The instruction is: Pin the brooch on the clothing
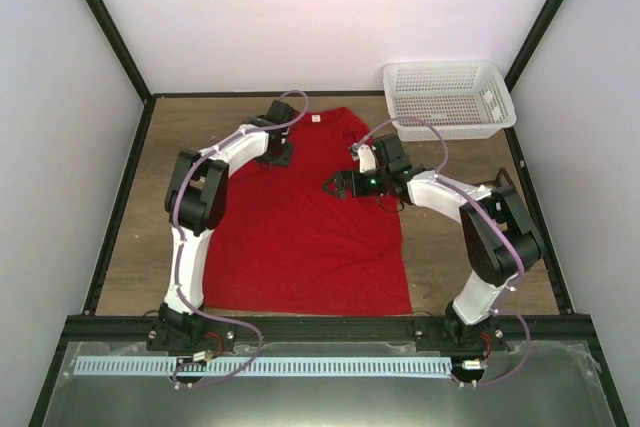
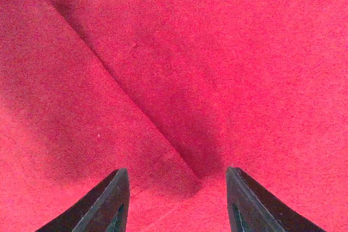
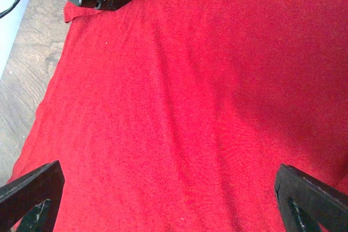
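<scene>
Grippers both empty: left gripper (image 2: pixel 176 173) spread, low over a diagonal crease (image 2: pixel 147 118) near the T-shirt (image 1: pixel 300 237) collar; right gripper (image 3: pixel 167 169) spread wide above T-shirt chest. No brooch visible in any view. Step, prob.: fabric prep, pin not yet on. Next needs the brooch found & pinched precisely.

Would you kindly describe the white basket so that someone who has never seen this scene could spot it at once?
Find the wooden table with a red T-shirt spread on it, then look to its far right corner. There sits the basket, a shallow rectangular tub of white plastic mesh. Nothing else there is a perforated container; its neighbour is soft red cloth.
</scene>
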`<state>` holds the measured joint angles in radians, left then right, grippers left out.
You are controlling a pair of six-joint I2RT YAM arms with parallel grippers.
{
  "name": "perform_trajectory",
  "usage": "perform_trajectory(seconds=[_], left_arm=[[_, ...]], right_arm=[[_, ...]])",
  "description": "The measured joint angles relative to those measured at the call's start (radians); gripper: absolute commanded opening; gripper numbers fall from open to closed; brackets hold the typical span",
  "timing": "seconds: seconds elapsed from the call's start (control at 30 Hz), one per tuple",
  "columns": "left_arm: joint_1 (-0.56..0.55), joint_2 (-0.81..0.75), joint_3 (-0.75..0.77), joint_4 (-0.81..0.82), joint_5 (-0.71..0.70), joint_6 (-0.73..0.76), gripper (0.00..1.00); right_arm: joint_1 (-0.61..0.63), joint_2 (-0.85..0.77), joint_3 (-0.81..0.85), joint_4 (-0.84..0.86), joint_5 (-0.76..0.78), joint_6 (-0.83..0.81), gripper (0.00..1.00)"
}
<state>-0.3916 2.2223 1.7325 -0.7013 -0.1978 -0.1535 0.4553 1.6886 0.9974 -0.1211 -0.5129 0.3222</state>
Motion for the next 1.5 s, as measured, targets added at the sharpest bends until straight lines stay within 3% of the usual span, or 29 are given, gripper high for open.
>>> perform_trajectory(seconds=[0.27, 0.43, 0.57, 0.73, 1.13, 1.23, 1.5], left_arm=[[0.016, 0.009, -0.016, 0.004, -0.010, -0.004, 0.46], [0.022, 0.014, -0.017, 0.005, -0.004, -0.007, 0.29], [0.026, 0.014, -0.024, 0.012, -0.007, -0.012, 0.07], [0.065, 0.011, -0.026, 0.021, 0.002, -0.019, 0.00], [0.286, -0.006, 0.082, 0.001, 0.134, -0.020, 0.03], [0.296, -0.008, 0.108, -0.010, 0.156, -0.014, 0.06], [0.314, -0.003, 0.192, -0.055, 0.156, 0.010, 0.00]], right_arm=[[0.001, 0.003, -0.011, 0.012, -0.019, 0.001, 1.00], [0.008, 0.005, -0.017, 0.015, -0.021, 0.001, 1.00], [0.013, 0.010, -0.017, 0.018, -0.021, 0.001, 1.00], [0.017, 0.032, -0.017, 0.018, -0.021, 0.001, 1.00], [0.028, 0.083, -0.016, 0.018, -0.017, 0.002, 1.00], [0.032, 0.107, -0.016, 0.018, -0.014, 0.006, 1.00], [0.033, 0.126, -0.015, 0.025, -0.011, 0.020, 1.00]])
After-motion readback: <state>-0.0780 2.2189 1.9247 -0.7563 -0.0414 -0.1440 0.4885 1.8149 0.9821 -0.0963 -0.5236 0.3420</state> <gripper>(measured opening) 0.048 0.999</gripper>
